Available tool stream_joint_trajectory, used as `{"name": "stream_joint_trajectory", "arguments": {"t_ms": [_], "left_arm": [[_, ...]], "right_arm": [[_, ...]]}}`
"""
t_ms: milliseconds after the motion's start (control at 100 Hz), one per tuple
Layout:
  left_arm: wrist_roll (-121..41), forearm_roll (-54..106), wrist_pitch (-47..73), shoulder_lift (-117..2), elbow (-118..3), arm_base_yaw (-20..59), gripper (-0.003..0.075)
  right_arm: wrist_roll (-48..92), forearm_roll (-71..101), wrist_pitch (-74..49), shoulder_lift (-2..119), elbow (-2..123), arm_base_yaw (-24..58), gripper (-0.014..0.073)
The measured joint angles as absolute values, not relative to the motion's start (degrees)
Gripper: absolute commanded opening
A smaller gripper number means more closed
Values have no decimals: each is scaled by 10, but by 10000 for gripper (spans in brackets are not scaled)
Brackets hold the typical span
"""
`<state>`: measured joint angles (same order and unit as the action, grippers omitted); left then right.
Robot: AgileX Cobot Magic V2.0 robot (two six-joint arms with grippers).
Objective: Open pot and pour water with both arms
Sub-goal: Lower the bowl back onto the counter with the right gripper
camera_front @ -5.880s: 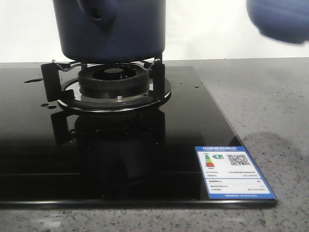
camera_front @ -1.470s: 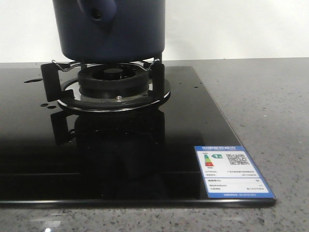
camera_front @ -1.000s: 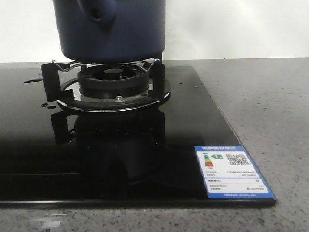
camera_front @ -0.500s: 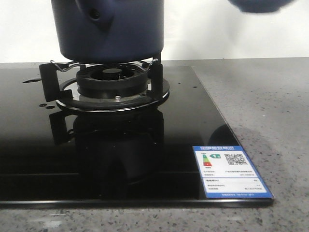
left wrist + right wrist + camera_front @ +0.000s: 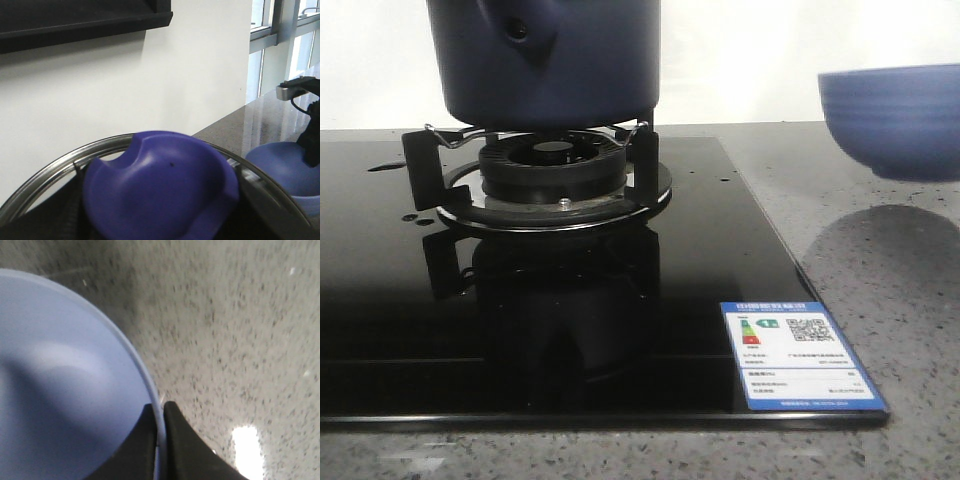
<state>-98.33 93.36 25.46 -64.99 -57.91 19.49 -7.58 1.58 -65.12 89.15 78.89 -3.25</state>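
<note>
Speckled grey counter (image 5: 880, 290), apparently stone, black cooktop (image 5: 550, 310)

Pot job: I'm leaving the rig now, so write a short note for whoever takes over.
Right pincer: shut on the rim of the blue bowl, held above the counter, right of the stove.
Left pincer: its fingers are on both sides of the pot's lid knob.
The pot sits on the burner.
Done: bowl picked up, water poured.
Left: set the bowl down on the counter.
</note>
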Motion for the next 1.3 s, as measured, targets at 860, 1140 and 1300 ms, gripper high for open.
{"name": "stream_joint_trajectory", "arguments": {"t_ms": [860,1140,1300], "left_arm": [[-1036,1011,312,-816,-634,196,231],[-1049,1011,304,-844,-634,196,231],[-1058,1011,285,-846,-634,196,231]], "right_arm": [[-75,14,-515,744,628,-34,409],[-75,16,-468,621,628,-34,407],[-75,22,-437,538,628,-34,407]]}}
